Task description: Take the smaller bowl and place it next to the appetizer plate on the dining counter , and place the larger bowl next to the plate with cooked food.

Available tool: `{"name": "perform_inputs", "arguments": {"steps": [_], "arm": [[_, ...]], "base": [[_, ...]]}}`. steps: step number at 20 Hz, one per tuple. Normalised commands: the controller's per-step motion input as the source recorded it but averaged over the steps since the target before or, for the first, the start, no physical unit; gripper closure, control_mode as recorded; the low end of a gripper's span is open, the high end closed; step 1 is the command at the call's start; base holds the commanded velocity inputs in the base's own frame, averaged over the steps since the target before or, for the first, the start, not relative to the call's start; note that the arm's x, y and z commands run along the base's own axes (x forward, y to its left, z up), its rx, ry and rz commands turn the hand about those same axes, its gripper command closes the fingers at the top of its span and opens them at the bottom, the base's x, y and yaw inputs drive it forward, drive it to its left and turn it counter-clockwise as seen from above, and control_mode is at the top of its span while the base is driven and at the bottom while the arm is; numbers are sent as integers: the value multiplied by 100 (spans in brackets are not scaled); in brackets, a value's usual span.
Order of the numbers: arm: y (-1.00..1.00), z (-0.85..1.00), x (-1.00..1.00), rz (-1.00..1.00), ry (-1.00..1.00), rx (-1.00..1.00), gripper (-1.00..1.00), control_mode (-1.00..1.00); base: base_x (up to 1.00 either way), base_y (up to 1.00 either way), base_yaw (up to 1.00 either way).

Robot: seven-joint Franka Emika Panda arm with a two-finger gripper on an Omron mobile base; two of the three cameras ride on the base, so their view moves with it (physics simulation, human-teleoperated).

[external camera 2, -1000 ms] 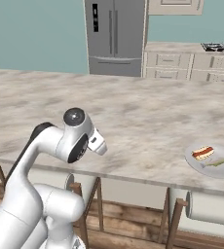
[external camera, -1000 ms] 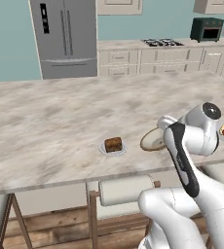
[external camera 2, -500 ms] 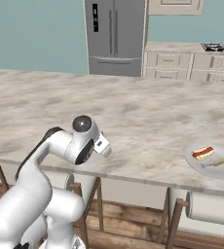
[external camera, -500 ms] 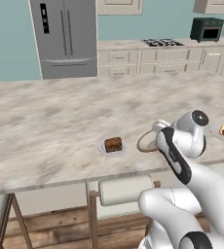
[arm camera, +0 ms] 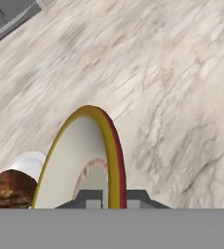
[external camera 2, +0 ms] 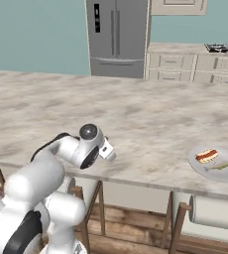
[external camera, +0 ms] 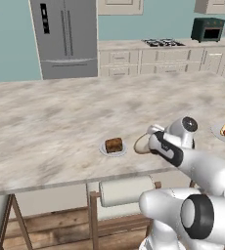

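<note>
The smaller bowl (arm camera: pixel 84 160) is seen in the hand view gripped at its rim, the jaws closed on the tan-gold edge with the pale inside turned to the left of that view. The gripper (arm camera: pixel 108 197) sits at the bottom of that view, its dark finger tips on either side of the rim. In the left base view the smaller bowl (external camera: pixel 143 144) is seen low over the dining worktop (external camera: pixel 46 122), just beside the appetizer plate (external camera: pixel 113 146), on that plate's right; whether it touches the stone cannot be told. The appetizer plate carries a brown block and lies near the worktop's front edge. In the hand view a part of this plate (arm camera: pixel 28 163) and its brown block are seen at lower left, close behind the bowl.

The plate with cooked food (external camera 2: pixel 216 161) is noted well apart to the right, also near the front edge, bearing a red-and-tan piece. Stools (external camera: pixel 126 191) with pale cylinder backs stand under the front edge. A grey refrigerator (external camera: pixel 64 36) stands behind the worktop.
</note>
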Motion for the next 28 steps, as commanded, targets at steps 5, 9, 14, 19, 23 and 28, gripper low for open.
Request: {"name": "perform_inputs", "arguments": {"steps": [5,9,14,19,23,28], "arm": [[-2,-32,47,0,0,0,100,-100],[-3,-31,50,0,0,0,100,-100],[-1,-31,50,0,0,0,100,-100],[-3,-37,47,0,0,0,100,-100],[-9,-44,32,0,0,0,100,-100],[-13,-21,6,3,0,0,100,-100]], "base": [[0,0,0],[0,0,0],[0,0,0],[0,0,0],[0,0,0],[0,0,0]]}}
